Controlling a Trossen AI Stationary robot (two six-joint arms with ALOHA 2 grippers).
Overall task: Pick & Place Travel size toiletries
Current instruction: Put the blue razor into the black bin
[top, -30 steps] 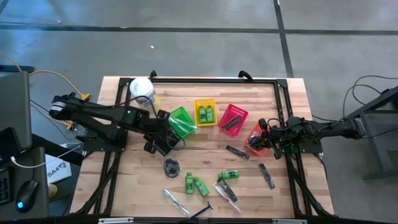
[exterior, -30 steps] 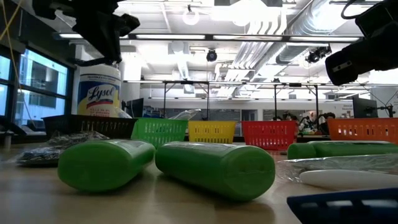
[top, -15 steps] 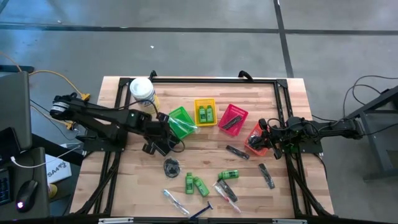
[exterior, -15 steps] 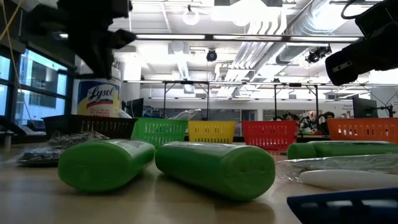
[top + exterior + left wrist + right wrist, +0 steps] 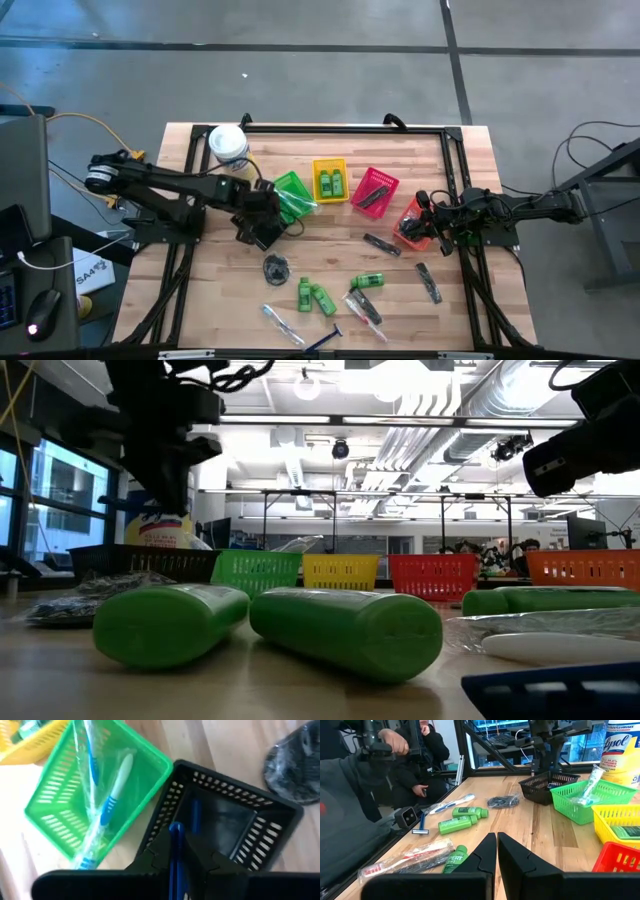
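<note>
My left gripper (image 5: 262, 217) hangs over the black basket (image 5: 226, 786), shut on a blue-handled razor (image 5: 174, 847). Beside it, the green basket (image 5: 60, 802) holds clear-wrapped toothbrushes (image 5: 111, 802). On the near half of the table lie green mini bottles (image 5: 313, 296), a dark coiled bundle (image 5: 276, 267), black combs (image 5: 429, 282), a clear-wrapped toothbrush (image 5: 364, 308) and another razor (image 5: 322, 340). My right gripper (image 5: 496, 851) waits shut at the table's right edge, next to the orange basket (image 5: 412, 225). My left gripper pinches the razor's blue handle (image 5: 173, 854) between its two fingers. The fingers come from above, slanting down, and the handle runs along them and sticks out past the tips. Its free end (image 5: 194, 815) reaches down inside the black basket; whether it touches the bottom does not show.
A white Lysol tub (image 5: 229, 146) stands at the far left. The yellow basket (image 5: 331, 180) with green bottles and the red basket (image 5: 375, 190) sit in a row right of the green one. People sit beyond the table's near edge (image 5: 380, 765).
My left gripper has come down toward the black basket with the razor still in its fingers, and in the low view it now stands in front of the Lysol tub. My right arm has kept still.
</note>
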